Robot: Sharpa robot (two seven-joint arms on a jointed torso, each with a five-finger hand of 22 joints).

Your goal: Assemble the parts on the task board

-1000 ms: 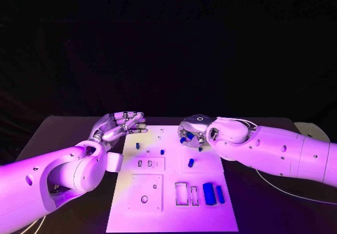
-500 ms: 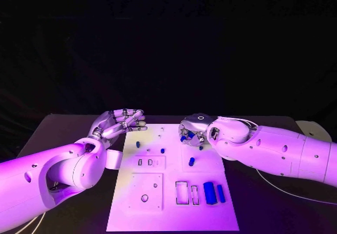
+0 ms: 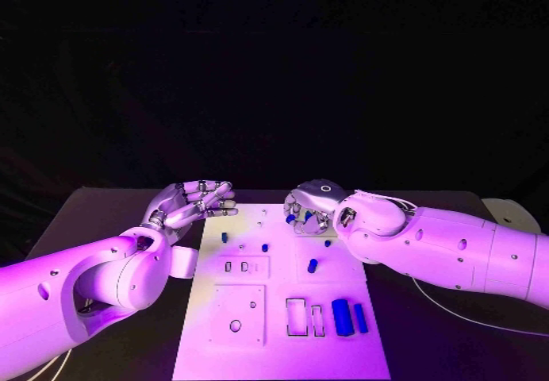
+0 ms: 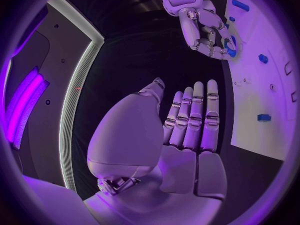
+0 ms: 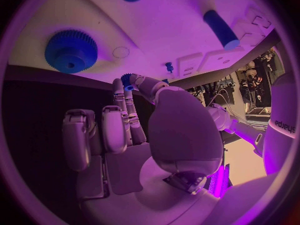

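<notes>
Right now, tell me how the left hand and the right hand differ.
The right hand pinches a small blue part in its fingers; the left hand holds nothing, fingers extended. The right hand is over the far end of the task board; the left hand is by its left edge. Both are silver, on white arms.

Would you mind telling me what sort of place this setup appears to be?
Probably a robotics lab test bench: a black table under coloured light, a white task board with small blue parts, and a dark backdrop behind.

Lab — black table (image 3: 114,206), white task board (image 3: 286,333).
</notes>
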